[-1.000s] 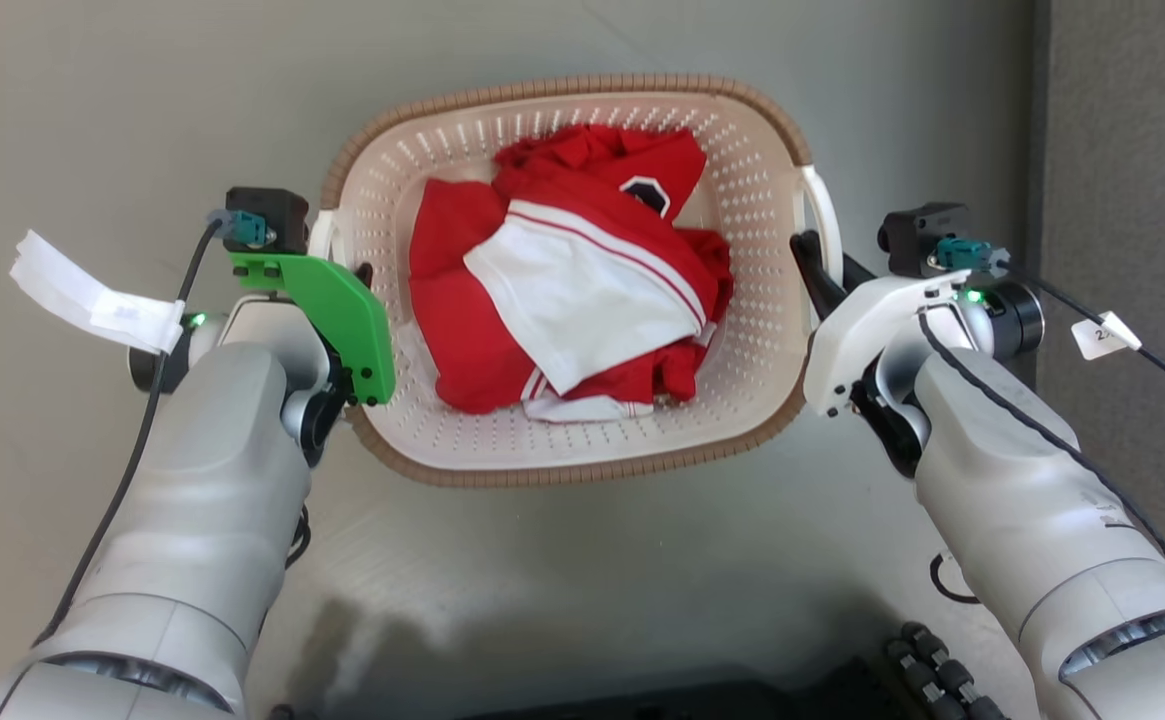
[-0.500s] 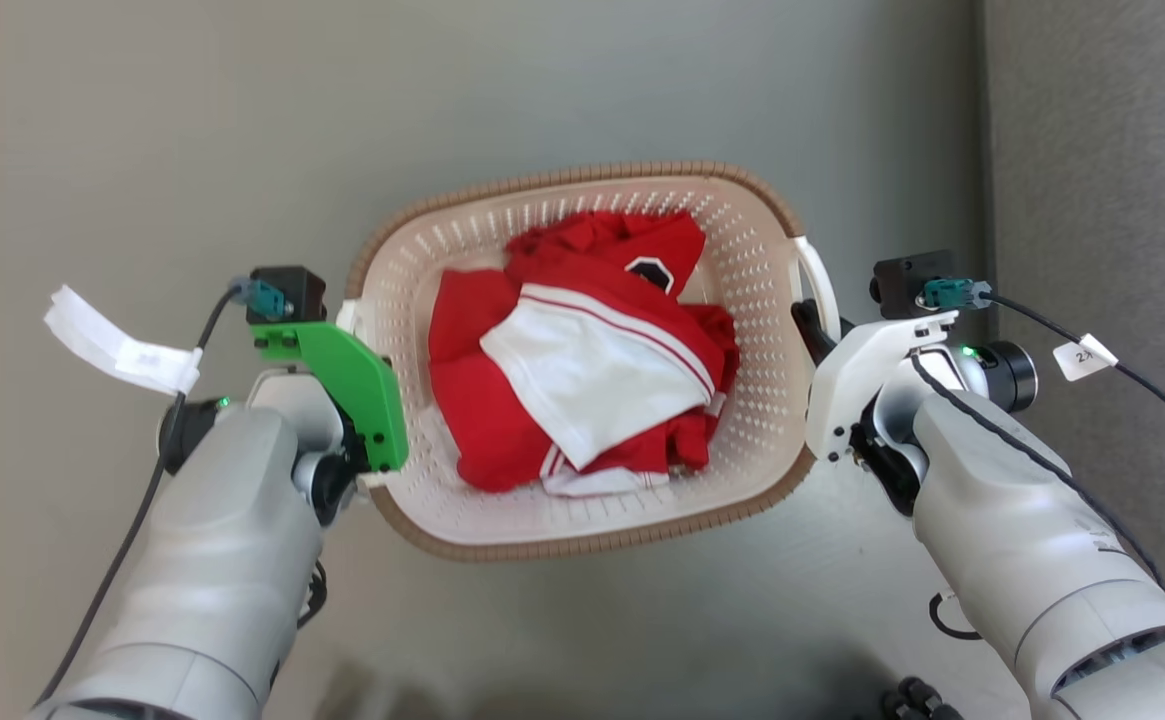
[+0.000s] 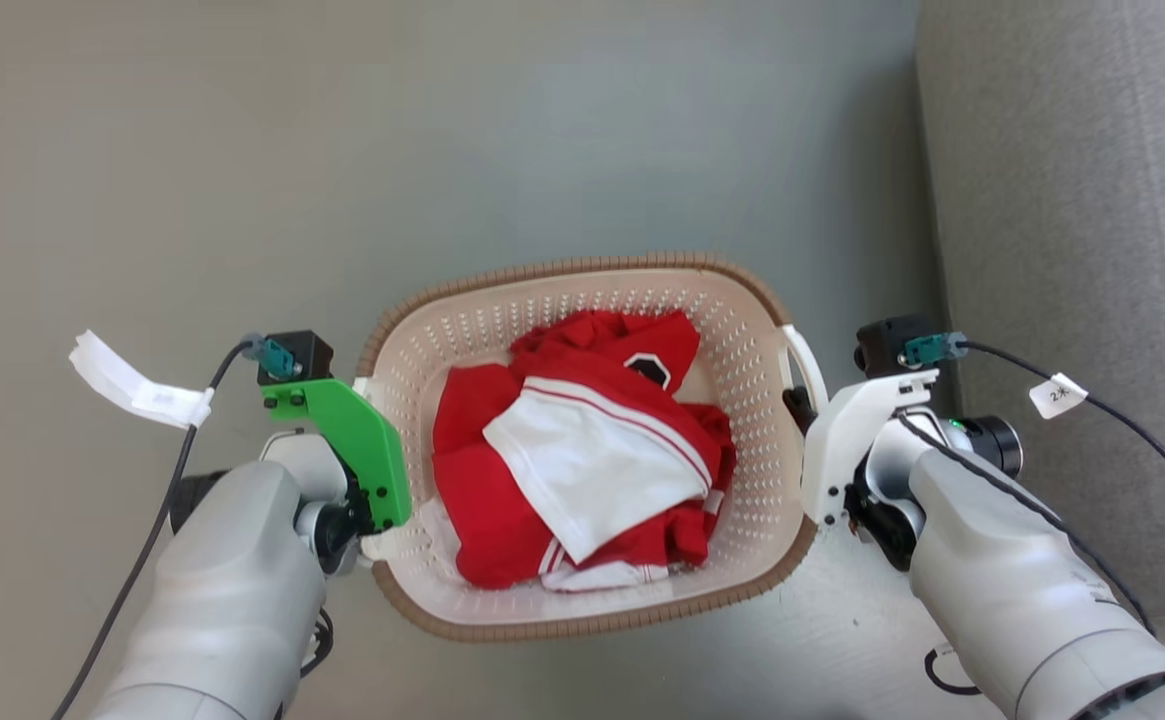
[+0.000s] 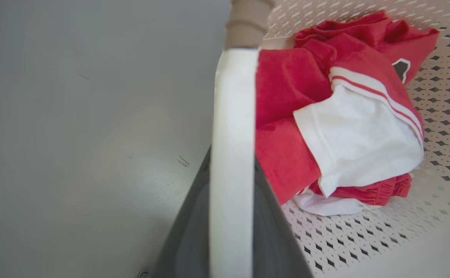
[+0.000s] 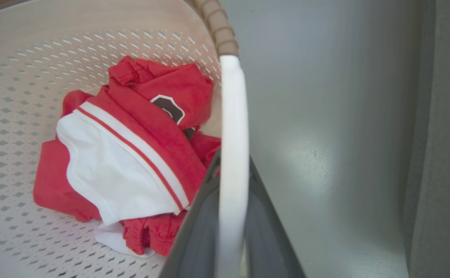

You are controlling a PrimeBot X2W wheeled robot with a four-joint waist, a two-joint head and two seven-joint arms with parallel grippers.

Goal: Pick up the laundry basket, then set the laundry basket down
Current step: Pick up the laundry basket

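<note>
The laundry basket (image 3: 562,270) is cream and perforated with a brown rim, and hangs between my two arms over the grey floor. It holds red and white clothes (image 3: 582,460). My left gripper (image 3: 370,450) sits behind its green plate and is shut on the left white handle (image 4: 232,116). In the left wrist view, dark fingers (image 4: 186,231) flank that handle. My right gripper (image 3: 800,408) is shut on the right white handle (image 3: 808,362). In the right wrist view, that handle (image 5: 232,108) runs up between the fingers (image 5: 197,231).
The grey floor (image 3: 442,130) spreads ahead and to the left. A darker grey textured strip (image 3: 1072,200) runs along the right side, close to my right arm. Tagged cables (image 3: 1057,395) trail from both wrists.
The whole head picture has shifted: basket and arms now sit lower in it and my dark base has left the bottom edge. Both grippers stay on the handles, and the clothes lie the same.
</note>
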